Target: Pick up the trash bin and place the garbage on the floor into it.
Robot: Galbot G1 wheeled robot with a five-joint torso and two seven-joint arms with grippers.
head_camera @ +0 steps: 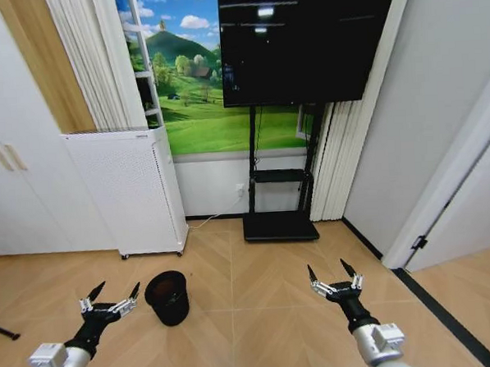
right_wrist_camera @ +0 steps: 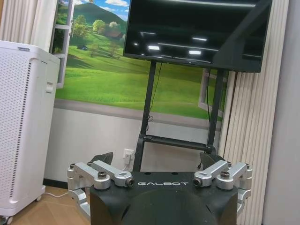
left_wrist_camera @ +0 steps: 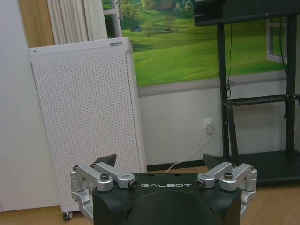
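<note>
1. The trash bin [head_camera: 168, 296] is black mesh, dark inside.
2. The floor [head_camera: 260, 322] is light tan wood in a chevron pattern, with a dark strip [head_camera: 449, 321] along its 3 o'clock edge.
3. The appliance [head_camera: 130, 189] is white, dotted with fine perforations.
4. The wall mural [head_camera: 199, 87] shows green hills under blue sky with white clouds.
5. The screen [head_camera: 303, 41] and its stand [head_camera: 280, 198] are black.
6. The left claw [head_camera: 111, 296] and right claw [head_camera: 332, 274] have silver links and black fingertips.
7. The curtains [head_camera: 91, 60] are off-white.

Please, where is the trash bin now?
In the head view, the bin stands upright on the floor, left of centre, just beside the open left gripper and in front of the white appliance.
</note>
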